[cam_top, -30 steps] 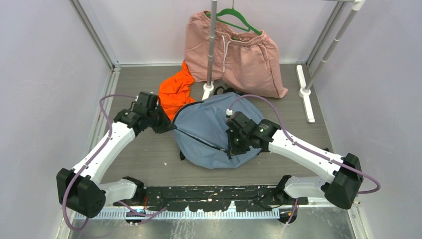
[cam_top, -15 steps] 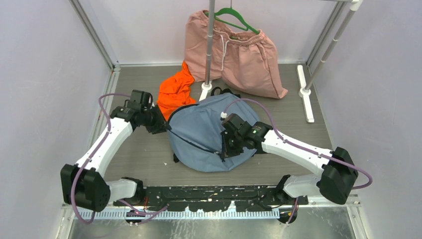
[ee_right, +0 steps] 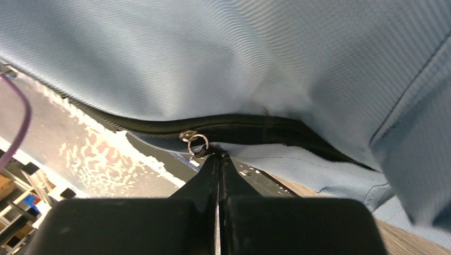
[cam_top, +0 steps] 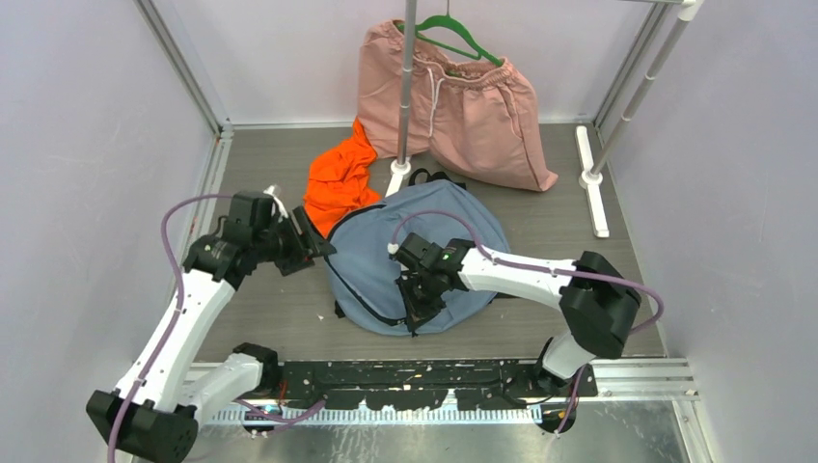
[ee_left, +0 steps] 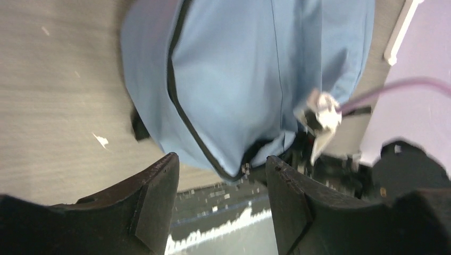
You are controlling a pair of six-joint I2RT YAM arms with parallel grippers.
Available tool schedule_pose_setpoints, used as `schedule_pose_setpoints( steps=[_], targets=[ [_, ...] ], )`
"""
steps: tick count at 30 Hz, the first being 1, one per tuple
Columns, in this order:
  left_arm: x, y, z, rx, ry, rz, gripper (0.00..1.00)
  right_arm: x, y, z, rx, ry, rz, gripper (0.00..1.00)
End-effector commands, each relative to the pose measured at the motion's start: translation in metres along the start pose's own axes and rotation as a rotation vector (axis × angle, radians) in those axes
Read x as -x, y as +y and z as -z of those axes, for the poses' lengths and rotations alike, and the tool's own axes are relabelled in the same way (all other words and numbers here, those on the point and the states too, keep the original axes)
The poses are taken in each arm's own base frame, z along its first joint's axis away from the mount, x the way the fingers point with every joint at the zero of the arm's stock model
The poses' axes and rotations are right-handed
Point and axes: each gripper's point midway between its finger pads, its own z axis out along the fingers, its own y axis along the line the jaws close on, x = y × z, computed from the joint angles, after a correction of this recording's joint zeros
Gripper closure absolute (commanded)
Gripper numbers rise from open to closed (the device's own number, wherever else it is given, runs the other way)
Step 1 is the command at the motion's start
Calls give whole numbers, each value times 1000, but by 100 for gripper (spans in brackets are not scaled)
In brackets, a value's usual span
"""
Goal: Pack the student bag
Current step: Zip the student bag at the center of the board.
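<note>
- The student bag [cam_top: 381, 246] lies mid-table [cam_top: 270, 299], just near of the orange garment [cam_top: 338, 178] and the pink shorts [cam_top: 473, 106].
- The right gripper [ee_right: 219, 158] is clenched, its tips pinching the zipper pull [ee_right: 194, 141] at the bag's near edge.
- The left gripper [ee_left: 220, 196] is spread wide and holds nothing, just left of the bag.
- Since half a second ago, the right gripper has slid left and nearer, and the bag has stayed about where it was.

student bag [cam_top: 376, 256] | grey-blue, black zipper | lying flat mid-table | zipper seemingly partly open
</note>
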Motion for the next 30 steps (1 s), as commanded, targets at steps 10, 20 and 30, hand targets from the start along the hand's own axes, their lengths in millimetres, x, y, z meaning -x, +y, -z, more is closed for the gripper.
schedule_pose_setpoints(
  steps=[10,20,30],
  targets=[
    [-93,-20,-19,-25,210,8,37,0,-8,18,-46,-31,61,99],
    [-110,-23,-59,6,203,-36,38,1,-10,32,-64,-77,62,99],
    [-73,-41,-43,15,87,-147,100,18,-16,59,-144,-167,79,99]
  ],
)
